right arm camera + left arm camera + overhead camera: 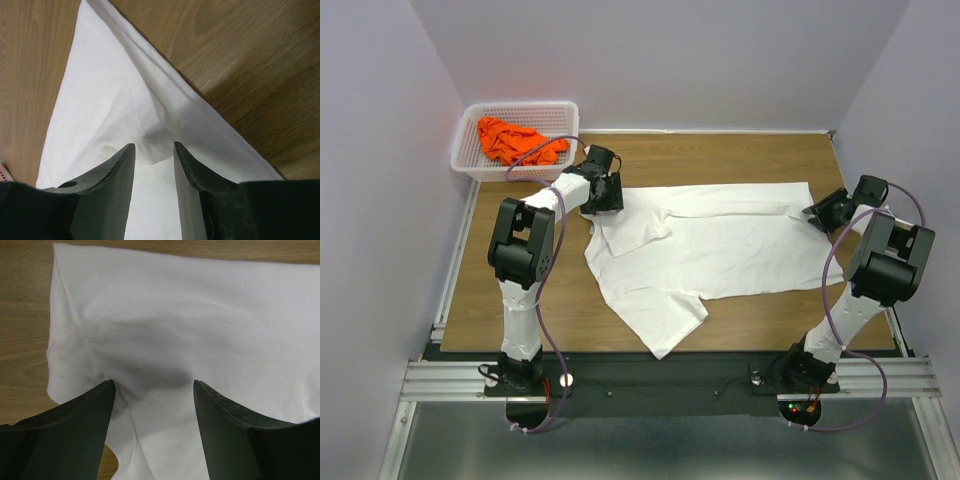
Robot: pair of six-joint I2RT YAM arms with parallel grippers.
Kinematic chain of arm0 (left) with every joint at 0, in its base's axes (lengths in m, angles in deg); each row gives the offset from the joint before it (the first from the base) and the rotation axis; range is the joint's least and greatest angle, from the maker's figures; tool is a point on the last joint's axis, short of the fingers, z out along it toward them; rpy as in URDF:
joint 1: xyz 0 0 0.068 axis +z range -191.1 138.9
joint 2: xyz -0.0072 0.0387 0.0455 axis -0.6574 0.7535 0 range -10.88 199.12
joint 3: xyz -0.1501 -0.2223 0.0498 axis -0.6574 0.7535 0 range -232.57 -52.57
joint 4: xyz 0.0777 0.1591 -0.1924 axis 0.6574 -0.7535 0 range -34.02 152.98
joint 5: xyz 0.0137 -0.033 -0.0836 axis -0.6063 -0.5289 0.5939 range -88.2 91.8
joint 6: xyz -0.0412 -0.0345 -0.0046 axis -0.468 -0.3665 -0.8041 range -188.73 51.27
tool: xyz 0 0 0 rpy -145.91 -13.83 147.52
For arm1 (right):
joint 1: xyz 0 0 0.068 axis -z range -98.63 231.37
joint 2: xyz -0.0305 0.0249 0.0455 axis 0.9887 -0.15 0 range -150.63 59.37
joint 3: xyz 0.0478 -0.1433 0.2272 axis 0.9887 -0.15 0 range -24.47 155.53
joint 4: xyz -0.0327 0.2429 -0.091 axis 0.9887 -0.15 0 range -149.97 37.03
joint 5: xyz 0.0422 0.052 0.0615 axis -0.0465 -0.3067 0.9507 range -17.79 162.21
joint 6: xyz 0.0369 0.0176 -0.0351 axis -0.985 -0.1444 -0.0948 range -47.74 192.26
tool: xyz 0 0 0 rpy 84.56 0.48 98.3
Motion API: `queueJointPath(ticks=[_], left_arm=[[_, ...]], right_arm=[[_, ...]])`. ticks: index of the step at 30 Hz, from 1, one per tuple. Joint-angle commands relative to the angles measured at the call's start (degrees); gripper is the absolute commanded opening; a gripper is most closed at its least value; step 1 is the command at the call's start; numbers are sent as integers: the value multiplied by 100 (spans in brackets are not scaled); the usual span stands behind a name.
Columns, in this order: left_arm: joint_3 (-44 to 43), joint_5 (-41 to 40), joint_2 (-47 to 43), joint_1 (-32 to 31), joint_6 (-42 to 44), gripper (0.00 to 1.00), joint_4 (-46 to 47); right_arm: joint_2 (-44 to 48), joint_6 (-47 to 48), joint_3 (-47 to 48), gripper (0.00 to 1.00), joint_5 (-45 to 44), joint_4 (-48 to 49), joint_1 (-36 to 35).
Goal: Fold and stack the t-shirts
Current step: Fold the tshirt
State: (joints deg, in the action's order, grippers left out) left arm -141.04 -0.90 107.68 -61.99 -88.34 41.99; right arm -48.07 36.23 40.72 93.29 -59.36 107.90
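A white t-shirt [720,245] lies spread on the wooden table, with one sleeve folded over at its upper left and another pointing toward the front. My left gripper [609,196] is open over the shirt's upper left corner; in the left wrist view [154,384] its jaws stand wide apart with wrinkled white cloth [180,325] beneath them. My right gripper [817,213] is at the shirt's right edge; in the right wrist view [154,146] its jaws stand a little apart with a raised fold of the cloth [150,135] between the tips.
A white mesh basket [520,106] stands at the back left corner and holds a crumpled orange t-shirt [515,140]. Bare wood [490,290] shows left of the shirt and along the back. Grey walls close in both sides.
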Motion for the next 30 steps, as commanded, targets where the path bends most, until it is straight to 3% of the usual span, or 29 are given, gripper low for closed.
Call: queueJointPath(ticks=[1,11,20,30], left_arm=[[84,-73,-70,14,10,75,-10],[110,-55,-70,5,10,76,-1],[101,-47,-61,6,10,75,-1],[102,-46,-9,14,2,76,-28]], right_arm=[[-14,8,29,43,1,279,2],[153,131,-147,44,-526,270,2],[-32,184,2,43,-219,297,-59],[126,210,55,30,-254,305,-121]])
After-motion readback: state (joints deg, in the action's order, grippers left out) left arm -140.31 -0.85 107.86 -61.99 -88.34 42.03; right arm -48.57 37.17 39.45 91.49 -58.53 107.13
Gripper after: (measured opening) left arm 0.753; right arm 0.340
